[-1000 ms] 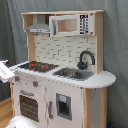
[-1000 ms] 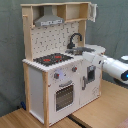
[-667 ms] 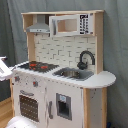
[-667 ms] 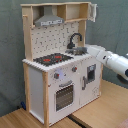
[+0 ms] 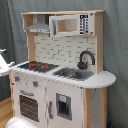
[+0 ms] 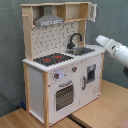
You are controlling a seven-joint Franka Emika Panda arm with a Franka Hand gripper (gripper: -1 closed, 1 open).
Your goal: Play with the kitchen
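Gripper is open, the white arm (image 6: pixel 114 48) showing at the second exterior view's right edge, level with the sink (image 6: pixel 81 50) end of the toy kitchen (image 6: pixel 60 75), which stands on the wooden floor (image 6: pixel 100 112) with hob (image 6: pixel 51 59), black tap (image 6: pixel 75 40) and oven door (image 6: pixel 64 95) facing forward.

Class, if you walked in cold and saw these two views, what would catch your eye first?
The pale wood and white toy kitchen fills both exterior views, its black-and-red hob beside the curved black tap and sink. A white robot arm reaches in from the second exterior view's right.
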